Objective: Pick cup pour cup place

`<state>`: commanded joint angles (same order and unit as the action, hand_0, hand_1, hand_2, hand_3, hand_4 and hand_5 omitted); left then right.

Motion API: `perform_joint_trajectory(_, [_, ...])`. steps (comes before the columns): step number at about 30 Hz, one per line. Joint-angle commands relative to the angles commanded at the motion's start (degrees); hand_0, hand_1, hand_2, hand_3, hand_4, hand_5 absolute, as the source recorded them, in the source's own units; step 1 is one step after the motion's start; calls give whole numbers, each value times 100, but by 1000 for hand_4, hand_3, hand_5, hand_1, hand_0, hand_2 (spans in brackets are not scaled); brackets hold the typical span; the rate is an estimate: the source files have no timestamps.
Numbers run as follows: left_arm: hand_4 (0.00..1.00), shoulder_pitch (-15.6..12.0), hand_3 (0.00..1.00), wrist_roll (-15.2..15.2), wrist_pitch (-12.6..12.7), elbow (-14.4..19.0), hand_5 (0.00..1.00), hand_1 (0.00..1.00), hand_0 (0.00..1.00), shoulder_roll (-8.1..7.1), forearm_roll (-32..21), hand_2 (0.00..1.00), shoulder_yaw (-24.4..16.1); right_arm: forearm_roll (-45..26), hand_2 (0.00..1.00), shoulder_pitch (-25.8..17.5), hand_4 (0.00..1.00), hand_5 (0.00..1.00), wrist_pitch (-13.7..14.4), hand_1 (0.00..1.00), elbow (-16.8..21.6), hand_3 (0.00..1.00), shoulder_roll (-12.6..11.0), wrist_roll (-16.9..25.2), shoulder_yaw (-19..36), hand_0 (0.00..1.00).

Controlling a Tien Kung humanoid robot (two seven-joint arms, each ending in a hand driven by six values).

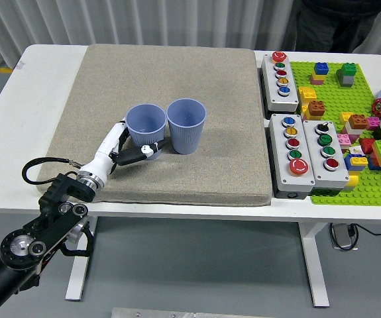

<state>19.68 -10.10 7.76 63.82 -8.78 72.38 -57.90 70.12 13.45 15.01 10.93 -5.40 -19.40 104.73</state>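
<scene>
Left hand grasps left cup low at its base; right cup touching, ready for pouring.

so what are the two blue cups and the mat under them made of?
Left cup and right cup: likely matte plastic or coated paper, given the thin rims, faint vertical ribbing and lack of gloss. Mat: looks like soft felt or foam-backed fabric, beige, with a speckled weave and rounded thick edges. The left hand grips the left cup.
</scene>
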Motion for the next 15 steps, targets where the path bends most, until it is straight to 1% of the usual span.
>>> perform_joint_trajectory(9, [933,6,998,14,59,-30,345,901,927,8,8,998,-1,-13,585,8,2,117,3,633,0,567,2,-1,0,685])
perform_joint_trajectory(10, [925,3,934,2,101,-27,344,820,868,10,18,982,3,-11,585,7,2,116,2,633,0,568,3,-2,3,685])
perform_joint_trajectory(15, [925,1,934,-33,215,1,344,820,868,4,-28,982,14,-14,585,7,2,116,0,633,-1,568,0,-1,3,685])
